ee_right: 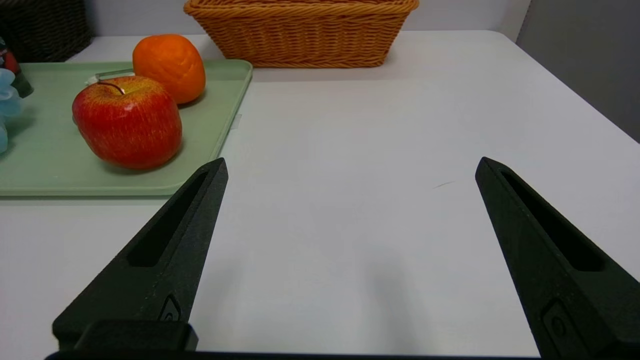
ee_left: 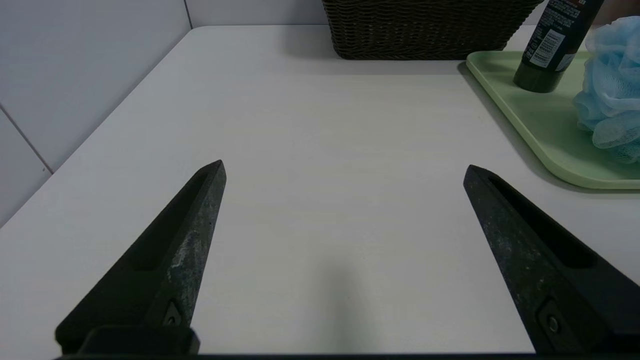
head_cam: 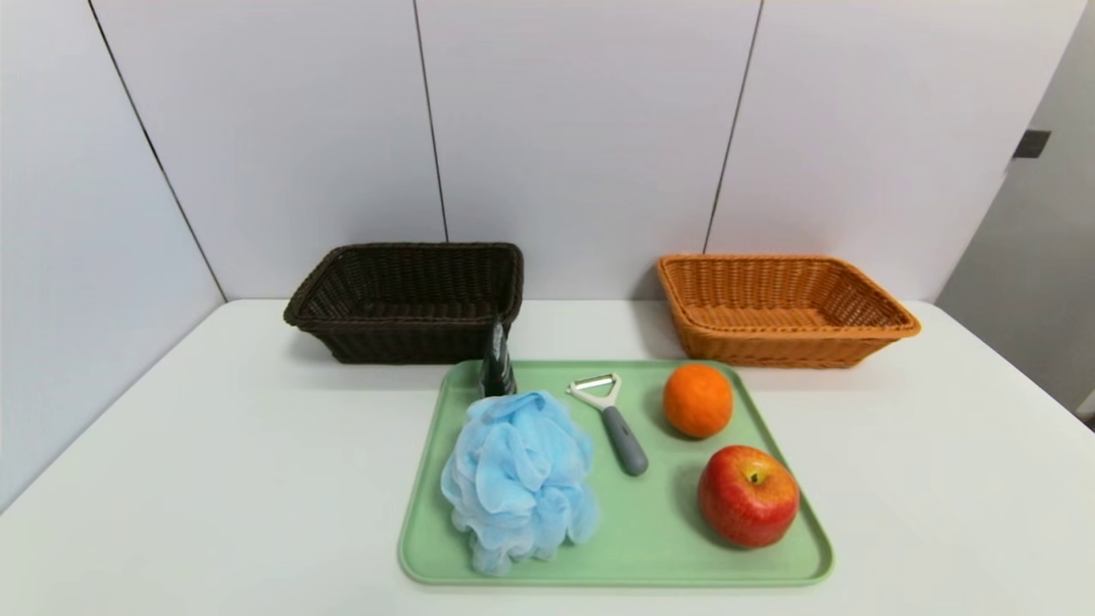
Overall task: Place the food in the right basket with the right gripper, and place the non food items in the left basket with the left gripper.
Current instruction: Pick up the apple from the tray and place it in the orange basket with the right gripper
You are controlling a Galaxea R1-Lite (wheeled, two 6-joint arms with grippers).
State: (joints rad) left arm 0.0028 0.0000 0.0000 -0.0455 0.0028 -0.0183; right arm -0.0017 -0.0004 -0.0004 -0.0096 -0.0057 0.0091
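Nothing sorted yet: all five items sit on the green tray [head_cam: 650,547], both baskets hold nothing.

The dark left basket [head_cam: 409,301] stands at 11 o'clock from the tray, the tan right basket [head_cam: 780,310] at 1 o'clock. The pouf [head_cam: 518,479] could snag; the apple [head_cam: 748,494] and orange [head_cam: 698,399] may roll from a poor pinch; the upright tube [head_cam: 496,364] may topple; the flat peeler [head_cam: 611,419] resists pinching. The left gripper [ee_left: 345,170] and right gripper [ee_right: 352,167] hover over bare table, jaws spread wide.

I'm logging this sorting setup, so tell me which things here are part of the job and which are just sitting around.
Part of the job:
orange, apple
bath pouf, black tube, peeler
orange-tan basket, dark brown basket
left gripper, right gripper, jaws open over the table

Just there:
green tray
white table
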